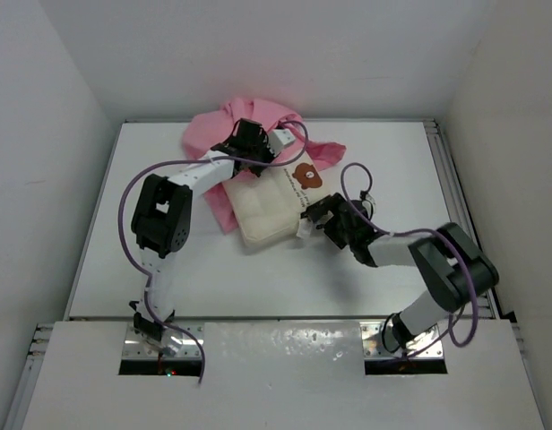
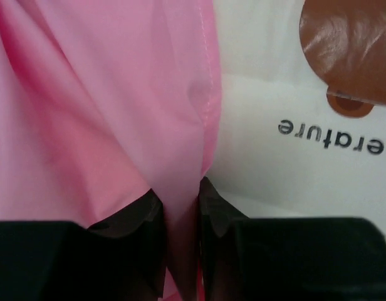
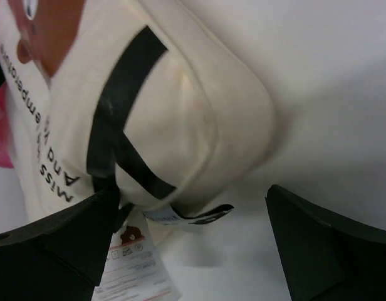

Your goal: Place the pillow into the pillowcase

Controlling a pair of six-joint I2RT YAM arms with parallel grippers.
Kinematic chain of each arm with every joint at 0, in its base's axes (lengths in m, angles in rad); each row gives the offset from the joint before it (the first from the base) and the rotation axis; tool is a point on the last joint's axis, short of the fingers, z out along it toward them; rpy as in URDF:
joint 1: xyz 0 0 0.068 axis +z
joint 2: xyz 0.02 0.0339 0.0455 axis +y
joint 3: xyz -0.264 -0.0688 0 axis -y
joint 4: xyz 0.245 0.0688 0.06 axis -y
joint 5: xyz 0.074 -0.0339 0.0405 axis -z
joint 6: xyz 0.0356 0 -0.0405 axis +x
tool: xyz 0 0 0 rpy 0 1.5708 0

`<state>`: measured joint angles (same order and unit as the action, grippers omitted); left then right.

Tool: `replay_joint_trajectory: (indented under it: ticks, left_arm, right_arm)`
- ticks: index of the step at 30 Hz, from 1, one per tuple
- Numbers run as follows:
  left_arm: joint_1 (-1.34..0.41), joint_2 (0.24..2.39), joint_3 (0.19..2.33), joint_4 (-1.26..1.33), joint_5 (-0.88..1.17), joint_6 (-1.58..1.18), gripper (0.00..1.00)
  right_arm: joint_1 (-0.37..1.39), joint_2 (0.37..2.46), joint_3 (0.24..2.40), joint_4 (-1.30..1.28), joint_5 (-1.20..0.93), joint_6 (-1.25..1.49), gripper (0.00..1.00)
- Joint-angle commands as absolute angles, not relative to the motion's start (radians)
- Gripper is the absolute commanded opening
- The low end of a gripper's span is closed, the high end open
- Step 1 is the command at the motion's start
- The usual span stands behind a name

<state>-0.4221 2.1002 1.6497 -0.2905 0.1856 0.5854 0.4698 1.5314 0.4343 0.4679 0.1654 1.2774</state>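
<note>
Shiny pink satin pillowcase (image 1: 213,134) is lying at the white table's (image 1: 366,278) far edge.
Left gripper (image 2: 180,200) is pinching it; right gripper (image 3: 192,194) is gaping beside the cream padded pillow's (image 3: 174,94) corner.

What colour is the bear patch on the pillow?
Brown bear patch on the cream pillow; clearest in the left wrist view.
</note>
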Motion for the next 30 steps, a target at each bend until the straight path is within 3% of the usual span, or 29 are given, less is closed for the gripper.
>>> replay_joint_trajectory:
  ticks: [1, 3, 4, 5, 7, 8, 13, 15, 17, 20, 24, 30]
  left_arm:
    - [-0.420, 2.097, 1.683, -0.258, 0.187, 0.569, 0.00]
    - [-0.422, 2.086, 1.706, -0.293, 0.228, 0.572, 0.00]
    - [-0.420, 2.076, 1.742, -0.336, 0.276, 0.574, 0.00]
    - [-0.423, 2.069, 1.762, -0.354, 0.293, 0.569, 0.00]
    - [-0.425, 2.050, 1.828, -0.408, 0.345, 0.557, 0.00]
    - [-0.425, 2.046, 1.854, -0.429, 0.360, 0.549, 0.00]
    - [-0.446, 2.036, 1.994, -0.499, 0.391, 0.528, 0.00]
    - [-0.446, 2.036, 2.006, -0.488, 0.365, 0.512, 0.00]
    - [-0.448, 2.037, 2.006, -0.483, 0.351, 0.512, 0.00]
    - [-0.452, 2.037, 2.013, -0.523, 0.371, 0.528, 0.00]
    - [-0.479, 2.029, 2.078, -0.743, 0.579, 0.580, 0.00]
    - [-0.555, 1.951, 2.126, -1.218, 0.949, 1.034, 0.00]
  right_arm:
    - [0.477, 1.670, 0.540, 0.741, 0.121, 1.284, 0.98]
    - [0.468, 1.733, 0.583, 0.772, 0.109, 1.264, 0.91]
    - [0.462, 1.780, 0.622, 0.776, 0.097, 1.238, 0.81]
    - [0.448, 1.799, 0.639, 0.784, 0.066, 1.229, 0.50]
    - [0.437, 1.822, 0.679, 0.807, 0.032, 1.140, 0.13]
    - [0.437, 1.818, 0.693, 0.807, 0.017, 1.103, 0.00]
    - [0.494, 1.706, 0.738, 0.853, -0.081, 0.705, 0.00]
    - [0.514, 1.658, 0.672, 1.016, -0.192, 0.558, 0.00]
    - [0.535, 1.594, 0.620, 1.157, -0.250, 0.505, 0.00]
    - [0.548, 1.522, 0.574, 1.149, -0.282, 0.471, 0.00]
    - [0.548, 1.500, 0.523, 1.175, -0.218, 0.449, 0.00]
    - [0.541, 1.618, 0.577, 1.180, -0.019, 0.512, 0.00]
